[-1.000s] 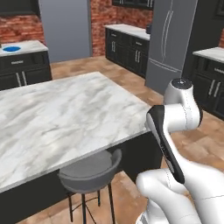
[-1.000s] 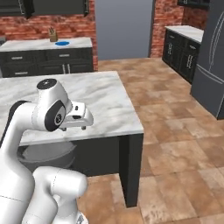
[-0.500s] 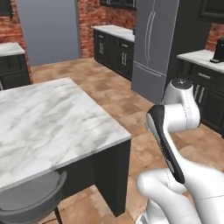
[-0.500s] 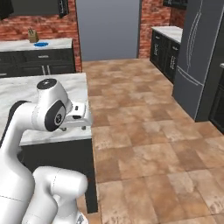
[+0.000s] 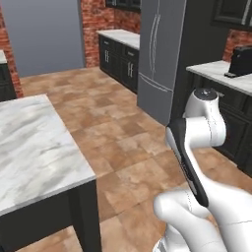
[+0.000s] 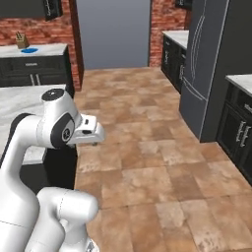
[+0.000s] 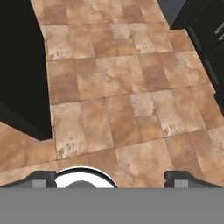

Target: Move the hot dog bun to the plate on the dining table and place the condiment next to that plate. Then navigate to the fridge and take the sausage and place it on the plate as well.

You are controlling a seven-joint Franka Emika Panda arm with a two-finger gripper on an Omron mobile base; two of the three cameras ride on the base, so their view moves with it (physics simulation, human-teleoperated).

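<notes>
Standing well ahead of the empty, wide-open gripper, the fridge.

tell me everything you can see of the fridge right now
The fridge is a tall grey steel unit standing upright on the brown tile floor, doors shut. Thin curved vertical handles run down the upper doors, and a horizontal seam and handle low down mark a bottom drawer. On one side it meets black cabinets with a marble top along the brick wall; on the other, a dark panel and more black cabinets. Its top is cut off in both base views. Nothing touches its front.
</notes>
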